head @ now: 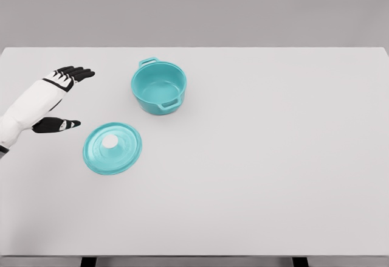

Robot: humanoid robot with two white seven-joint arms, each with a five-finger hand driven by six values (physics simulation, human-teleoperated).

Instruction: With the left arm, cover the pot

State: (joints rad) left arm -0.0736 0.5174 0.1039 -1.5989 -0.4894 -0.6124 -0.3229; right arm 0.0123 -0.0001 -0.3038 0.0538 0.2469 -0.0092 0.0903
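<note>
We find the teal pot (pixel 158 87) uncovered and upright on the white counter (pixel 273 157), left of centre. Its lid (pixel 112 148) lies flat on the counter, near the pot, toward the front left, knob up. The left hand (pixel 58 100) hovers left of both, fingers spread wide, holding nothing.

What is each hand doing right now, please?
Left hand: open, holding nothing, left of the lid.
Right hand: not in view.
</note>
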